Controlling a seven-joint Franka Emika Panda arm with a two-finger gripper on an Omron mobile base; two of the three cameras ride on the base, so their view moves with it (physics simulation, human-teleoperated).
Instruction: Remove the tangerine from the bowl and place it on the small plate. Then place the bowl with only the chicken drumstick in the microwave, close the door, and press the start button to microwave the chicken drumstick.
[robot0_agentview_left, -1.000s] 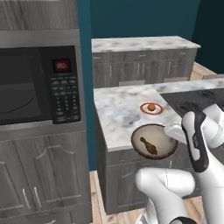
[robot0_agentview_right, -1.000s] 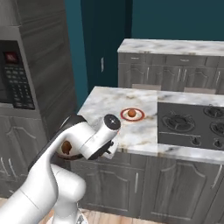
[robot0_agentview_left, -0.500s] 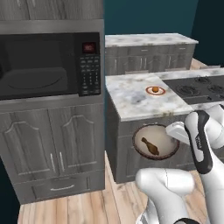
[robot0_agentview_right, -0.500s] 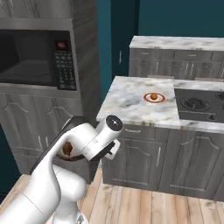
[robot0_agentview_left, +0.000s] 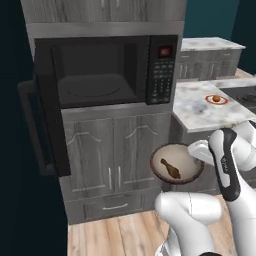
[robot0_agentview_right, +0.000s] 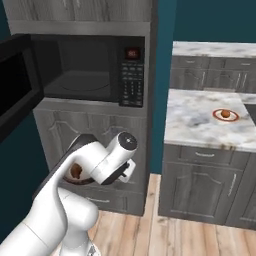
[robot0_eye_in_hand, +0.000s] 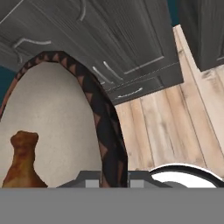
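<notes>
**Bowl carried before the open microwave**

One microwave (robot0_agentview_left: 100, 75) now fills the view, the base having backed off and turned left since the earlier frames; its red display is too small to read. Its door (robot0_agentview_left: 47, 125) hangs open. One bowl (robot0_agentview_left: 176, 163), pinched at its rim by the gripper (robot0_eye_in_hand: 113, 177), holds one chicken drumstick (robot0_agentview_left: 171, 168). One tangerine (robot0_agentview_right: 226, 114) sits on the small plate (robot0_agentview_right: 216, 116).

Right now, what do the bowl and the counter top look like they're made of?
The bowl: likely glazed ceramic, with a matte cream inside and a brown rim patterned in triangles. The counter top: looks like polished marble or stone, white with grey-brown veining. Both are rendered, so only the look is certain.
</notes>
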